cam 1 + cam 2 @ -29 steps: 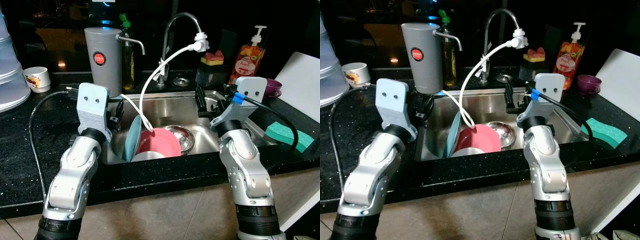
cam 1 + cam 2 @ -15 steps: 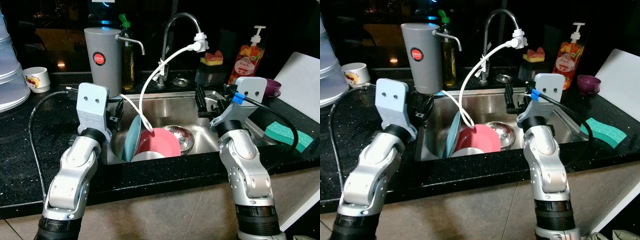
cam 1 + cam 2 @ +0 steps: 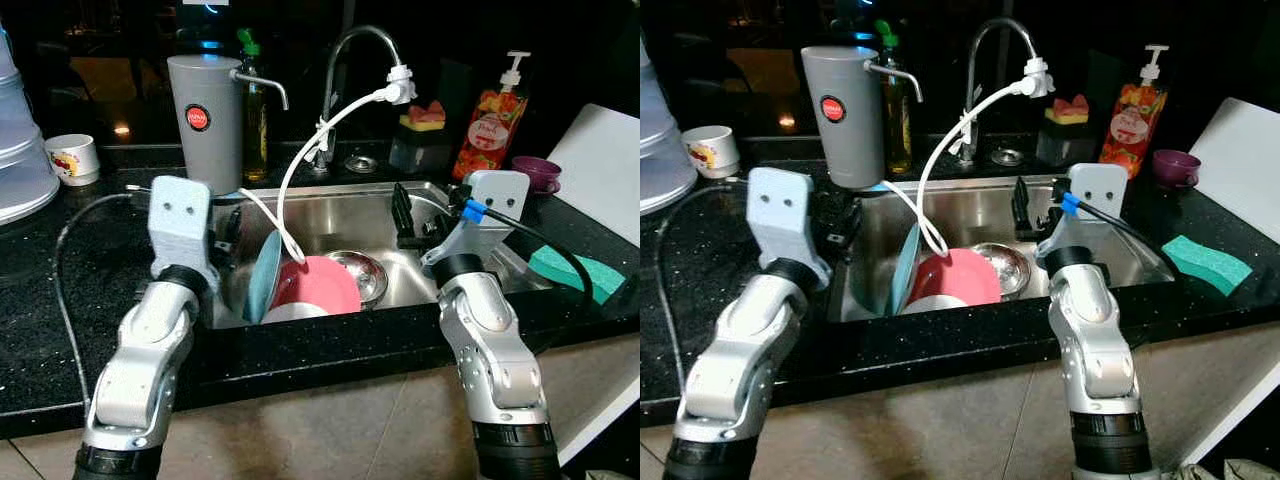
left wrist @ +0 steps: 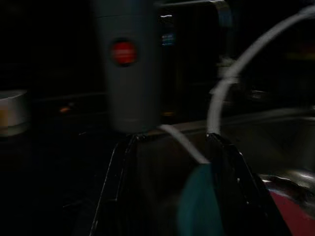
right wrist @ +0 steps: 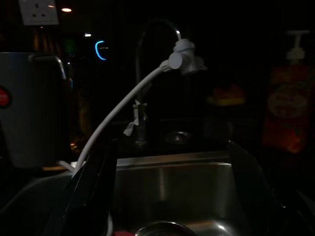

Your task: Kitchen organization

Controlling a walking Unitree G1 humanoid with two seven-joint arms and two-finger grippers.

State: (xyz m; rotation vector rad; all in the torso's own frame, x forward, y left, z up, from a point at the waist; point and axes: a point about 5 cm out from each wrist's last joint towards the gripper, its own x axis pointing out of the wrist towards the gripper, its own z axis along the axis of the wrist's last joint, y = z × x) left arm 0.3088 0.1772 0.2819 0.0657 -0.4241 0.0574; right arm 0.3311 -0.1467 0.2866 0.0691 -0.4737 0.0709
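Note:
A steel sink (image 3: 340, 208) holds a pink plate (image 3: 325, 285) leaning on a teal plate (image 3: 264, 277). A steel bowl (image 3: 362, 270) lies behind them and a white bowl (image 3: 290, 313) in front. My left gripper (image 3: 230, 238) hovers over the sink's left rim, open and empty. In the left wrist view its fingers (image 4: 114, 187) frame the teal plate (image 4: 199, 206). My right gripper (image 3: 412, 215) is open and empty above the sink's right side, pointing at the back wall. A white hose (image 3: 300, 160) runs from the faucet (image 3: 360, 40) down to the plates.
A grey canister (image 3: 205, 110) and an oil bottle stand behind the left gripper. A soap bottle (image 3: 485, 120), a purple cup (image 3: 535, 172), a green sponge (image 3: 575, 268) and a white board (image 3: 600, 160) are on the right counter. A white mug (image 3: 75, 158) sits far left.
Both arms have sunk a little toward the sink. The left wrist has also shifted slightly left. The dishes have not moved.

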